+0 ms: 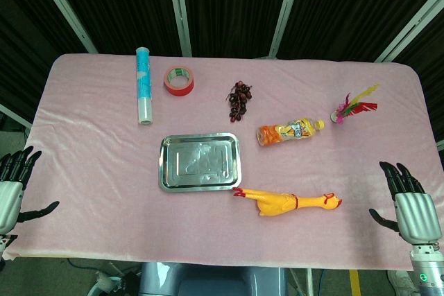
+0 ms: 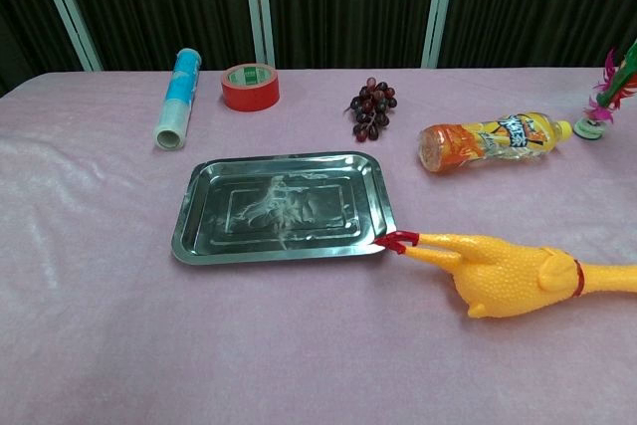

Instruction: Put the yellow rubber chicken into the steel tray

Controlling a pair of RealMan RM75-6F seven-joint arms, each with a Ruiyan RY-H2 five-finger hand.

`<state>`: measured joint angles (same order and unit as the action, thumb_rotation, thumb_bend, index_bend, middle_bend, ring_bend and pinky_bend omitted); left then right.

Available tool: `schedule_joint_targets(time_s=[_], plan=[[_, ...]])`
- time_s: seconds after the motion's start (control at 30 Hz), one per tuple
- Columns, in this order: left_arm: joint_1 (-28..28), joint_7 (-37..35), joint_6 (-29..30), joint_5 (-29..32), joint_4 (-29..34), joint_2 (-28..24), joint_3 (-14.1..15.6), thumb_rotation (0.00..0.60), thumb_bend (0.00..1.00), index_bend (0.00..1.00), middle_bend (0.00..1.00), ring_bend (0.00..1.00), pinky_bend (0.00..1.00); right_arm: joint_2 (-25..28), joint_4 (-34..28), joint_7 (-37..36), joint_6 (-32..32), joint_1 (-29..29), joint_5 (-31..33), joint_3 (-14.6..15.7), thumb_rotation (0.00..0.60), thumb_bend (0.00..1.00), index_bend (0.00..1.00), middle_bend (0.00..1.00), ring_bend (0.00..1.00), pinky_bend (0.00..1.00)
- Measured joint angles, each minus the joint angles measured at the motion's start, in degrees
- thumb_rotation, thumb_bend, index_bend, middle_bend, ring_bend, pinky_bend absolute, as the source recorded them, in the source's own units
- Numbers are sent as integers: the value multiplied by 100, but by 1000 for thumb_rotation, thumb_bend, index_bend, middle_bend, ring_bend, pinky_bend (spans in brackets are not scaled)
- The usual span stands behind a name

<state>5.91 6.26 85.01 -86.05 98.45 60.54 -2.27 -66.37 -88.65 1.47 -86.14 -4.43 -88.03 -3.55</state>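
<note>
Both hands, left (image 1: 12, 188) and right (image 1: 411, 206), rest open and empty at the table edges, well apart from the chicken (image 1: 288, 202) beside the tray (image 1: 166, 171).

Head view looks steeply down on the whole table (image 1: 83, 123); chest view sits lower and nearer, facing across it; both share the tray (image 1: 166, 164) at mid-frame.

The left hand (image 1: 12, 188) sits at 8 o'clock in the head view, back up, dark fingers spread and pointing toward 12, thumb out to the side, holding nothing. The right hand (image 1: 411, 206) mirrors it at 4 o'clock, likewise spread and empty.
</note>
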Motion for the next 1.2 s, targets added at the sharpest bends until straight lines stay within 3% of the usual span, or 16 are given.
schedule_joint_targets(time_s=[1.2], plan=[[-36, 16, 53, -68, 95, -46, 20, 600, 0, 0, 0, 0, 0, 37, 43, -68, -48, -230, -646, 91, 600, 190, 4, 116, 57, 218]])
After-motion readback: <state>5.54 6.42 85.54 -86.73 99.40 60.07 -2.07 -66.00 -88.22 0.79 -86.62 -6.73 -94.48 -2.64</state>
